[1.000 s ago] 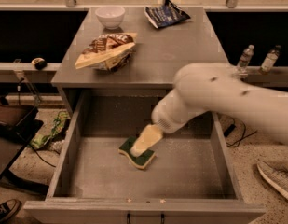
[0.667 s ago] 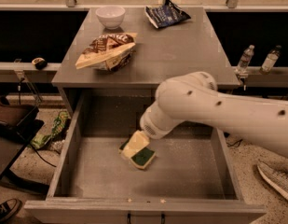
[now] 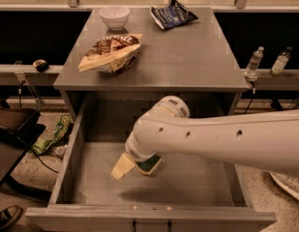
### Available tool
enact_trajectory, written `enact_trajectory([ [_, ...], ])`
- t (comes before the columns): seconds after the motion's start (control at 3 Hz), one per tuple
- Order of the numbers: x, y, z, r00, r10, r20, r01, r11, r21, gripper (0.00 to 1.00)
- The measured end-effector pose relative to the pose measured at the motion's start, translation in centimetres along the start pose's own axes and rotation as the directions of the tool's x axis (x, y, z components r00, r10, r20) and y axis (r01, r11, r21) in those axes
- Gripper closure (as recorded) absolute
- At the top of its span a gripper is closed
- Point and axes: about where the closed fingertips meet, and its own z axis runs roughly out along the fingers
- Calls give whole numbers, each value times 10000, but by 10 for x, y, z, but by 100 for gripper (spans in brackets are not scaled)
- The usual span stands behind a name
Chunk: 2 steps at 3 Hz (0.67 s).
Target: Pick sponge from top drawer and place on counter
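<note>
The top drawer of the grey cabinet is pulled open, showing its speckled floor. The sponge, dark green over pale yellow, is near the middle of the drawer floor, partly hidden under my arm. My gripper reaches down into the drawer from the right and is right against the sponge's left side. My white arm crosses the right half of the drawer. The counter is the grey tabletop above the drawer.
On the counter are a brown-and-cream snack bag at the left, a white bowl at the back left and a dark blue bag at the back. Two water bottles stand on a ledge to the right. Cables and clutter lie on the floor at the left.
My arm has swung left and lower over the drawer, and the gripper has come down onto the sponge. The sponge has stayed in about the same spot.
</note>
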Motion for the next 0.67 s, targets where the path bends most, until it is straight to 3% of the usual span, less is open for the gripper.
enact_trajectory([
  [0.67,-4,20,54,9998,-191,-73,187,9987,-477,41],
])
